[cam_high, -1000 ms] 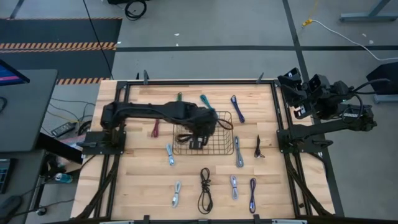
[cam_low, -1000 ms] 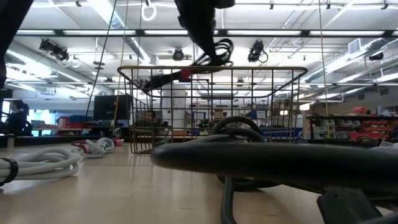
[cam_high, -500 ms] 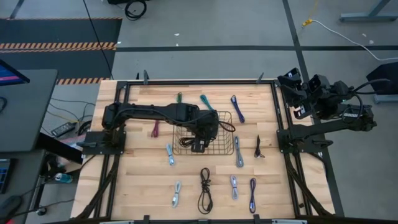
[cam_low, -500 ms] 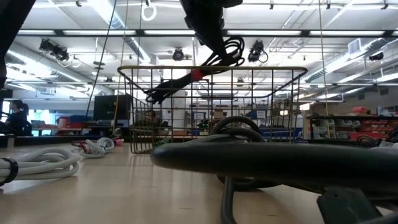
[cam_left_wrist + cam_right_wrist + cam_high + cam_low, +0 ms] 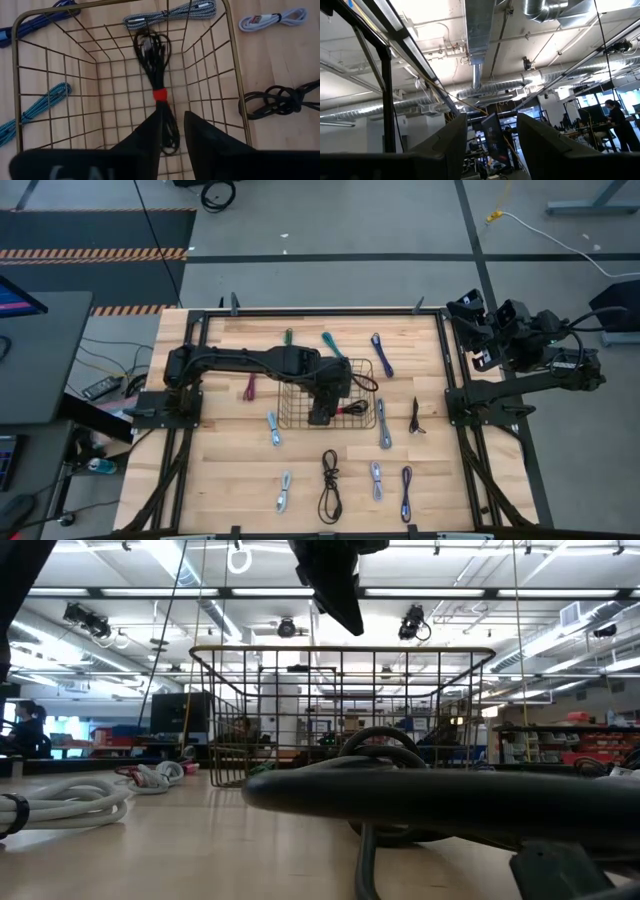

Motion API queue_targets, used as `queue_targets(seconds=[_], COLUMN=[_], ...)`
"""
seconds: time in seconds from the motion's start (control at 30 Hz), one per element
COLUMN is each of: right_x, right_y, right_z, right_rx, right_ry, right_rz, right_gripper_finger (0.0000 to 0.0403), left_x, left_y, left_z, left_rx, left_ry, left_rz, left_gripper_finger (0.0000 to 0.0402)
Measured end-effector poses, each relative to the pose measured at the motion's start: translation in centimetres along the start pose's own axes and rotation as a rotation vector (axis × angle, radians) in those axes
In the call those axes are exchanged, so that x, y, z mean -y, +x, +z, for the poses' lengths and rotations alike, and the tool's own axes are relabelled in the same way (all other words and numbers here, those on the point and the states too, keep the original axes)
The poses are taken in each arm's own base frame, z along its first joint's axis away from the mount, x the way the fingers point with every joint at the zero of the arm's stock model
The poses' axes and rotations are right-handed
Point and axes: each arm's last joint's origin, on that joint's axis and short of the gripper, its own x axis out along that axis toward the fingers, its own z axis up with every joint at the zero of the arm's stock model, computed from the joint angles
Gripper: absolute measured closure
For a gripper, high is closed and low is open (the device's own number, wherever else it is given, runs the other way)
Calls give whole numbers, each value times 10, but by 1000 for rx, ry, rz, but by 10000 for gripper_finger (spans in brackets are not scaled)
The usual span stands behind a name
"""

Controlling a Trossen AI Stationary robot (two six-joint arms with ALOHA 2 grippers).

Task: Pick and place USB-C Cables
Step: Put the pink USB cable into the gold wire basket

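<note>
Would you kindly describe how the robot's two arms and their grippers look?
Both arms are matt black, built of chunky jointed segments. The left gripper has two plain, dark, tapering fingers; the right gripper has two similar dark blades. Black cables loop around the right arm.

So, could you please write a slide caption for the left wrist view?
Left gripper, open, above the wire basket with a black cable inside.

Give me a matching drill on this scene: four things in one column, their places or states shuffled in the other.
1. black cable with red tie
2. left hand
3. right hand
4. teal cable

A. open, parked off the table's right side
B. lying on the basket floor
C. on the wood outside the basket
D. open, above the basket

Pairs: 1-B, 2-D, 3-A, 4-C.
</note>
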Motion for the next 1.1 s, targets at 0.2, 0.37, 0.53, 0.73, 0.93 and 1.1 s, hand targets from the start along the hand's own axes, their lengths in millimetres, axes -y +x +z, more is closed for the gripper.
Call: queue_targets(seconds=[0.2,0.37,0.53,0.73,0.93,1.1], right_x=[0,0,0,0,0,-1], right_y=[0,0,0,0,0,0], right_z=[0,0,-1,-4,-6,-6], right_rx=[0,-1,-7,-36,-61,-67], right_ry=[0,-1,-1,-4,-5,-4], right_rz=[0,1,2,1,18,38], right_gripper_finger=[225,225,225,225,225,225], left_x=[0,-1,-6,-7,2,4], left_y=[-6,-27,-64,-103,-118,-109], left_z=[-1,-13,-42,-66,-95,-137], left_rx=[-4,-77,-236,-223,-188,-227], left_ry=[-86,-235,-392,-619,-739,-893], left_rz=[-1,101,467,589,656,720], left_gripper_finger=[309,308,308,308,308,308])
